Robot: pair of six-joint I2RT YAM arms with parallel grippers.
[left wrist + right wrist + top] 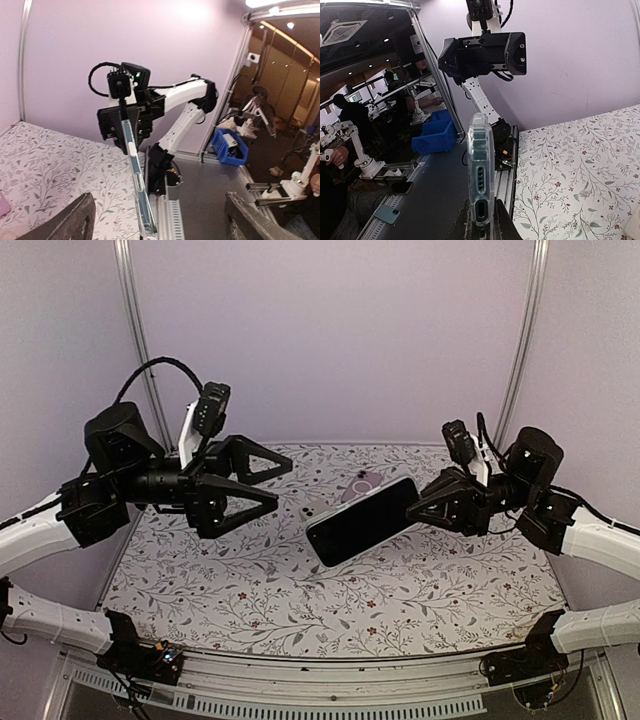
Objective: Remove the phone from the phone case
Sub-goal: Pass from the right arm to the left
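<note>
Phone [362,521]: in the air above the tabletop [250,590], one end clamped in the right gripper's [416,506] jaws, seemingly in its clear case [481,150]. Left gripper [283,484]: jaws wide, empty, near the phone. Step: separating; next, the left must catch the case's rim.

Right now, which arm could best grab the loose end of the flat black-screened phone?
Left. The left gripper, open and empty, hovers beside the free end of the flat black-screened phone. The right gripper is shut on the phone's other end, holding it up.
</note>
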